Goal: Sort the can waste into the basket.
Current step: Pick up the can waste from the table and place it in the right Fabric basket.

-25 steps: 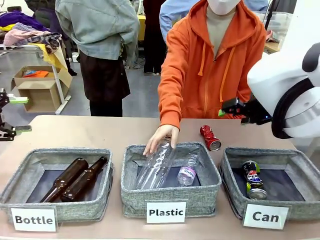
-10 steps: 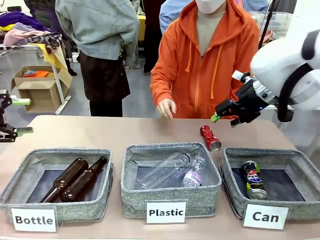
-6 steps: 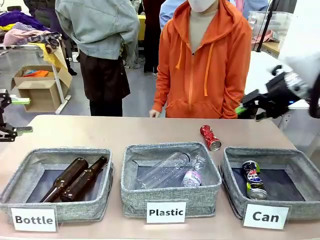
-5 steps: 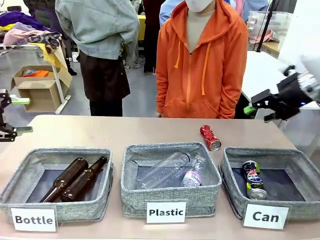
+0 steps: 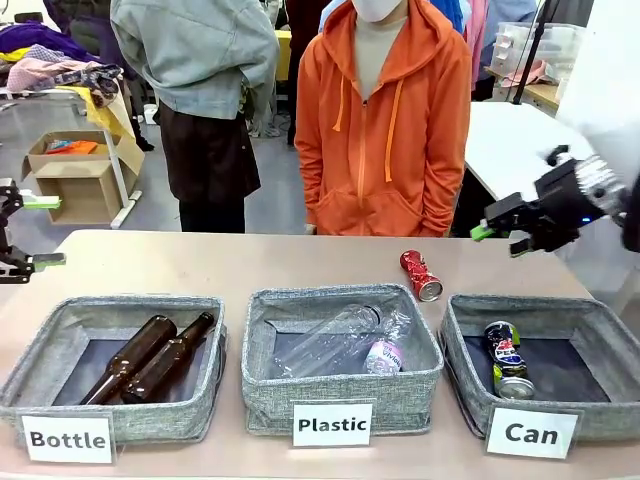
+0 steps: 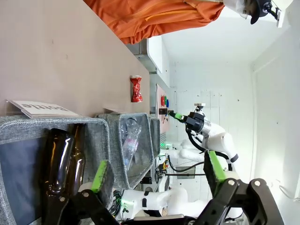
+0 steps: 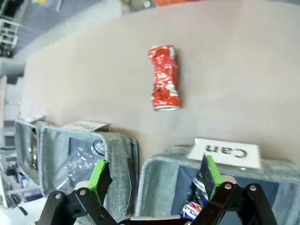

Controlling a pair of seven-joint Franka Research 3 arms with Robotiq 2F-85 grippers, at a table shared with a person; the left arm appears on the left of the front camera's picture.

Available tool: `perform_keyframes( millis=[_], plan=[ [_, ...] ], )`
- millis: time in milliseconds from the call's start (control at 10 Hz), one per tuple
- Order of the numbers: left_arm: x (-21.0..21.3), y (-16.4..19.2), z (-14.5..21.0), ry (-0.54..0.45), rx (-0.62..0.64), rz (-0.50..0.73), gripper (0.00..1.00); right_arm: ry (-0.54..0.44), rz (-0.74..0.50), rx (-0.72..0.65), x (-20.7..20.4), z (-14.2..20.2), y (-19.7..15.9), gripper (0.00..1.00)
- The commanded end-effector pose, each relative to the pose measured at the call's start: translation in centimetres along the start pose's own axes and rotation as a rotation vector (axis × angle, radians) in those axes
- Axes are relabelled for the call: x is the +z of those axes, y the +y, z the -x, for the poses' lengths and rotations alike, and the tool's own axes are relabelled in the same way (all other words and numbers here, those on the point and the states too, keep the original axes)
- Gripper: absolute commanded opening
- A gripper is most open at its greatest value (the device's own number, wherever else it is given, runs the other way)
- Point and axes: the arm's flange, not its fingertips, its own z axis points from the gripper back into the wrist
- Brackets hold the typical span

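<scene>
Red can point(image 5: 421, 275) on table, right gripper point(image 5: 498, 232) spread, raised well apart to its right

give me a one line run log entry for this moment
red can: on table, unsorted | Pepsi can: in Can basket | right hand: open, raised, empty | left hand: open, empty

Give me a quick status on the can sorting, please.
Both hands open and empty: left hand parked, right hand raised. Pepsi can in Can basket; red can on table. Path clear.
</scene>
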Motion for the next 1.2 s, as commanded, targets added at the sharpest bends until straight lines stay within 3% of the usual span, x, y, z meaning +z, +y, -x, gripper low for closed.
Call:
perform_keyframes(
  millis=[0, 200, 400, 700, 1100],
  plan=[
    [0.2, -0.1, 0.0, 0.003, -0.011, 0.017, 1.00, 0.048, 0.111, 0.073, -4.2, -2.9, 2.6, 1.00],
    [0.2, -0.1, 0.0, 0.003, -0.011, 0.017, 1.00, 0.108, 0.248, 0.128, -8.9, -4.2, 5.1, 1.00],
    [0.2, -0.1, 0.0, 0.003, -0.011, 0.017, 1.00, 0.099, 0.329, 0.195, -14.0, -5.5, 6.4, 1.00],
    [0.2, -0.1, 0.0, 0.003, -0.011, 0.017, 1.00, 0.075, 0.527, 0.189, -18.6, -6.8, 5.3, 1.00],
    [0.2, -0.1, 0.0, 0.003, -0.011, 0.017, 1.00, 0.179, 0.485, 0.186, -21.3, -6.9, 4.2, 1.00]
  ],
)
